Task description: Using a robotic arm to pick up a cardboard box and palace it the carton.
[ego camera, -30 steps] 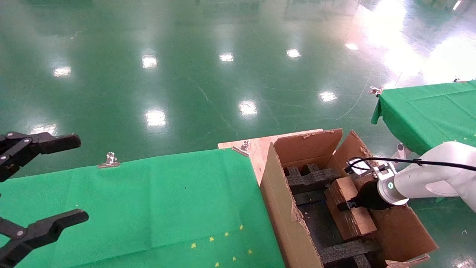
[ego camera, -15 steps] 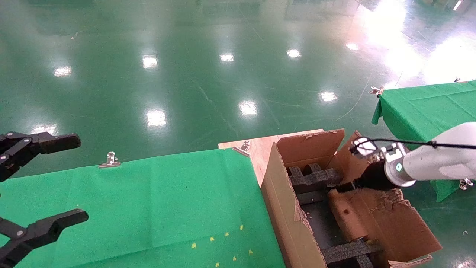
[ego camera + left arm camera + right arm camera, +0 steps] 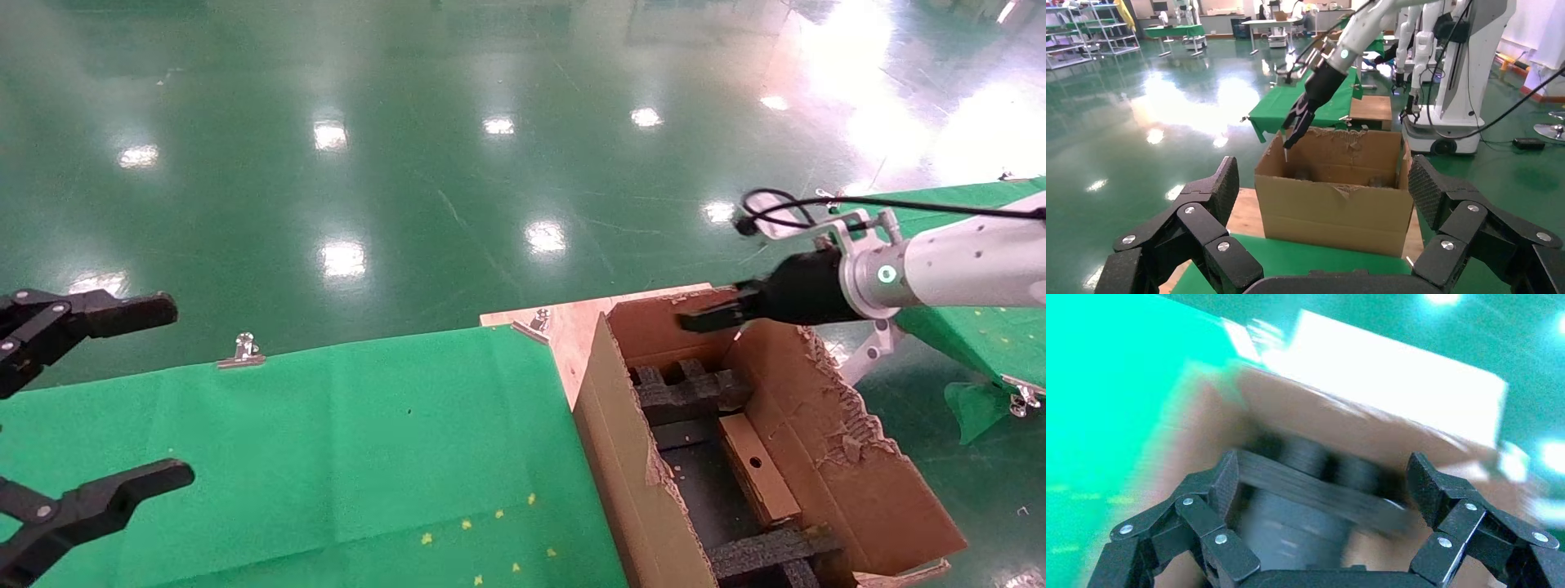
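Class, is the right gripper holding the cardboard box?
No, the right gripper is open and empty above the carton; the cardboard box lies inside.

Bright overhead glare on floor [image 3: 490, 163] — right wrist view blurred.

right arm [image 3: 964, 265] comes in from the right side, slanting steeply downward, teal ring lit at the wrist; its gripper [image 3: 707, 318] has the fingers spread wide with nothing in them; left gripper [image 3: 82, 400] is parked low at the left edge, fingers [image 3: 122, 310] also spread apart and holding nothing
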Controlling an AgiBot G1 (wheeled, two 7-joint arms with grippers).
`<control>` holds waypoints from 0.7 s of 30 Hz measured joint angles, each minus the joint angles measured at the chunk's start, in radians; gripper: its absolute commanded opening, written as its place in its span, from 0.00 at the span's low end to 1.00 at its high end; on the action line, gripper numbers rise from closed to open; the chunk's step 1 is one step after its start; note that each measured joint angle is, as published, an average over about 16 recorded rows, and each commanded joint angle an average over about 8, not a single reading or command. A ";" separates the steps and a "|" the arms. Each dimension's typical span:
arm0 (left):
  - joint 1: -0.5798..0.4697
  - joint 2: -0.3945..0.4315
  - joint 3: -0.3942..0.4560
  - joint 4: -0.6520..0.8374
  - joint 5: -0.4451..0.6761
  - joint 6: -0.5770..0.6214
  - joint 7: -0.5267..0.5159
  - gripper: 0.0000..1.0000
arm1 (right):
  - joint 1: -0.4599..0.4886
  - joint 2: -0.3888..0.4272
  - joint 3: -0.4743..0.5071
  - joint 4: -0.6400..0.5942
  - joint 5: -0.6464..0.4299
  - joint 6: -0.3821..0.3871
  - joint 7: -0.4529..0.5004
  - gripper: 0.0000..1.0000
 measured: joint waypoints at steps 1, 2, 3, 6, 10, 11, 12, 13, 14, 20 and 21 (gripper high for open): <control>0.000 0.000 0.000 0.000 0.000 0.000 0.000 1.00 | 0.010 0.013 0.014 0.028 0.019 -0.014 -0.017 1.00; 0.000 0.000 0.000 0.000 0.000 0.000 0.000 1.00 | 0.017 0.026 0.028 0.054 0.042 -0.029 -0.034 1.00; 0.000 0.000 0.000 0.000 0.000 0.000 0.000 1.00 | 0.022 0.038 0.043 0.077 0.067 -0.046 -0.053 1.00; 0.000 0.000 0.000 0.000 0.000 0.000 0.000 1.00 | 0.028 0.070 0.085 0.128 0.146 -0.099 -0.105 1.00; 0.000 0.000 0.000 0.000 0.000 0.000 0.000 1.00 | 0.018 0.101 0.138 0.163 0.259 -0.174 -0.169 1.00; 0.000 0.000 0.000 0.000 0.000 0.000 0.000 1.00 | 0.013 0.107 0.148 0.166 0.285 -0.191 -0.182 1.00; 0.000 0.000 0.000 0.000 0.000 0.000 0.000 1.00 | 0.009 0.111 0.158 0.168 0.308 -0.206 -0.193 1.00; 0.000 0.000 0.000 0.000 0.000 0.000 0.000 1.00 | 0.004 0.115 0.166 0.169 0.329 -0.219 -0.202 1.00; 0.000 0.000 0.000 0.000 0.000 0.000 0.000 1.00 | -0.001 0.119 0.174 0.169 0.349 -0.231 -0.210 1.00; 0.000 0.000 0.000 0.000 0.000 0.000 0.000 1.00 | -0.021 0.127 0.199 0.166 0.404 -0.267 -0.232 1.00; 0.000 0.000 0.000 0.000 0.000 0.000 0.000 1.00 | -0.025 0.127 0.205 0.167 0.407 -0.271 -0.235 1.00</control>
